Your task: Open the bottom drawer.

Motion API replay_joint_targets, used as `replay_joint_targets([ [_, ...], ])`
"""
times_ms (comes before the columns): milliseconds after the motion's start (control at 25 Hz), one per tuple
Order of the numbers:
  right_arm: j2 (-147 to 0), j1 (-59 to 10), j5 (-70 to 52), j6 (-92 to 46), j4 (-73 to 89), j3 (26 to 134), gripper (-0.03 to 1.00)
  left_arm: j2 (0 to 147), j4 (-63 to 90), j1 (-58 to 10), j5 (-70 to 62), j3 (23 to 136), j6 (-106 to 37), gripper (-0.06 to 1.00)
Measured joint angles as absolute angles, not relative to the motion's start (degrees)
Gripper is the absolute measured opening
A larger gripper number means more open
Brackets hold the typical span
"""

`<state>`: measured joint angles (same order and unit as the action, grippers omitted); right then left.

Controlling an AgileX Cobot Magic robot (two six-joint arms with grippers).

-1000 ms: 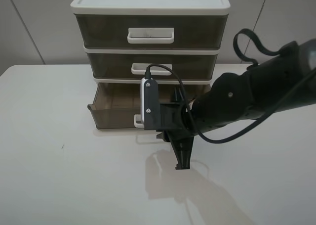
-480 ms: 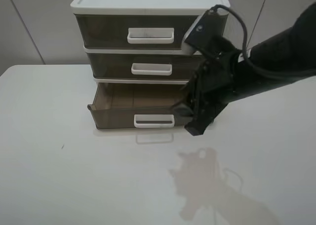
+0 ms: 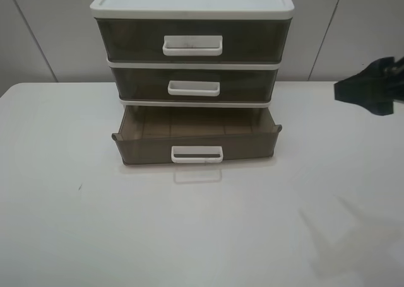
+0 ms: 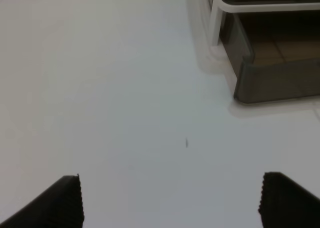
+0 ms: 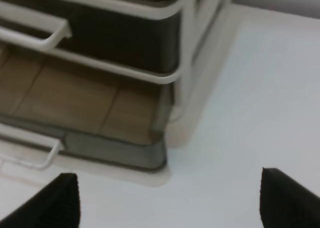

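The bottom drawer (image 3: 196, 147) of the white-framed three-drawer unit stands pulled out toward me, and nothing shows inside it. Its white loop handle (image 3: 197, 154) is free. It also shows in the right wrist view (image 5: 90, 112) and its corner in the left wrist view (image 4: 272, 77). My right gripper (image 3: 369, 93) is at the right edge of the exterior view, well away from the drawer; in the right wrist view (image 5: 167, 198) its fingers stand wide apart and empty. My left gripper (image 4: 170, 200) is open and empty over bare table, out of the exterior view.
The two upper drawers (image 3: 192, 44) are closed. The unit stands at the back of a white table (image 3: 126, 230). A grey wall is behind it.
My right arm has let go of the bottom drawer's handle and pulled up and away to the right edge of the view. The drawer stays pulled out.
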<state>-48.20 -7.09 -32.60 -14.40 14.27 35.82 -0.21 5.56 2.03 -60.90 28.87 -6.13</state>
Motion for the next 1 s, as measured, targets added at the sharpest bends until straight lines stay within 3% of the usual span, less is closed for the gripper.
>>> replay_joint_targets([
  [200,-30.6,-2.2,-40.9,-8.3,9.2,35.7,0.62,-0.2,5.6,2.0,-60.9,28.9,-6.1,0.72],
  [520,-5.6,-1.7,-58.4,0.0,1.1,35.7,0.73,-0.2,5.6,2.0,-60.9,28.9,-6.1,0.72],
  [720,0.0,-1.7,-67.2,1.3,-4.0,35.5,0.74,-0.2,5.6,2.0,-60.9,28.9,-6.1,0.72],
  [1000,0.1,-1.7,-68.0,1.2,-3.1,35.4,0.74,-0.2,5.5,2.0,-60.9,28.9,-6.1,0.72],
])
